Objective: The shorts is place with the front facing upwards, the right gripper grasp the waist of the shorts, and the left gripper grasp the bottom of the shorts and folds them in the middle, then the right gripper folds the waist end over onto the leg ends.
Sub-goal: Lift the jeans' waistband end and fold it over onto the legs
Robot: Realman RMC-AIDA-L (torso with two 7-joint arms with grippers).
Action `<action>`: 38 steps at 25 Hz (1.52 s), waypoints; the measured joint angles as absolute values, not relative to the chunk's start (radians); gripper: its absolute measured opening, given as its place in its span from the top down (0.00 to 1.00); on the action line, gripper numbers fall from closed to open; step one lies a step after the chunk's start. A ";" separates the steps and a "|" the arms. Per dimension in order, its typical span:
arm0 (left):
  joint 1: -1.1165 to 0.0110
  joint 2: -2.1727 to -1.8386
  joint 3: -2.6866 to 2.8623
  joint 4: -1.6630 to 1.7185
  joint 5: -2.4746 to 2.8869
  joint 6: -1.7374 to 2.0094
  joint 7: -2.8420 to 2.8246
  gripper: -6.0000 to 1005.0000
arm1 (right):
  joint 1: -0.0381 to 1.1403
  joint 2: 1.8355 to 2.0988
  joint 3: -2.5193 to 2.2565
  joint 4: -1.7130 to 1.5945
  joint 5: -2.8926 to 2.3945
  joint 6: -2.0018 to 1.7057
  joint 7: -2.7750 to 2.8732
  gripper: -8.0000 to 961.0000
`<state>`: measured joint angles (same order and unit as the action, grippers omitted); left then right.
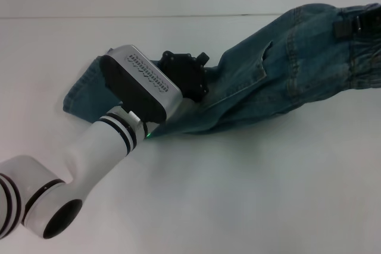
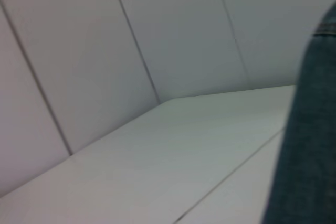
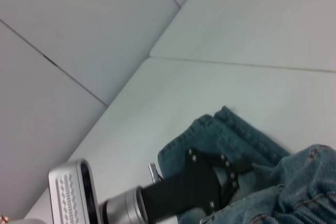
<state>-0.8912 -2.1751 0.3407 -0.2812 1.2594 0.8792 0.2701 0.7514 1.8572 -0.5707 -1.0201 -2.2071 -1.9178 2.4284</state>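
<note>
The blue denim shorts [image 1: 280, 69] stretch across the white table from the left toward the upper right. My left gripper [image 1: 191, 74], black, sits on the leg end of the shorts and is shut on a fold of denim. The other leg hem [image 1: 83, 93] lies flat behind the left wrist. In the right wrist view the left gripper [image 3: 231, 169] reaches into the denim [image 3: 231, 129]. At the upper right my right gripper [image 1: 351, 25] is shut on the waist, which is raised off the table. Denim [image 2: 307, 150] fills the edge of the left wrist view.
The white table [image 1: 250, 194] spreads out in front of the shorts. A seam line [image 1: 119, 16] runs across it at the back. Grey wall panels [image 2: 79, 51] stand behind the table.
</note>
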 joint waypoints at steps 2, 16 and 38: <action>-0.890 -2.175 0.315 -0.297 1.286 0.877 0.303 0.98 | 0.750 1.852 -0.569 -1.032 -2.193 -1.919 2.434 0.88; -0.882 -2.175 0.179 -0.389 1.443 0.849 0.337 0.97 | 0.756 1.840 -0.554 -1.052 -2.118 -1.928 2.454 0.88; -0.856 -2.175 0.015 -0.543 1.753 0.775 0.330 0.96 | 0.798 1.847 -0.571 -1.047 -2.117 -1.922 2.454 0.87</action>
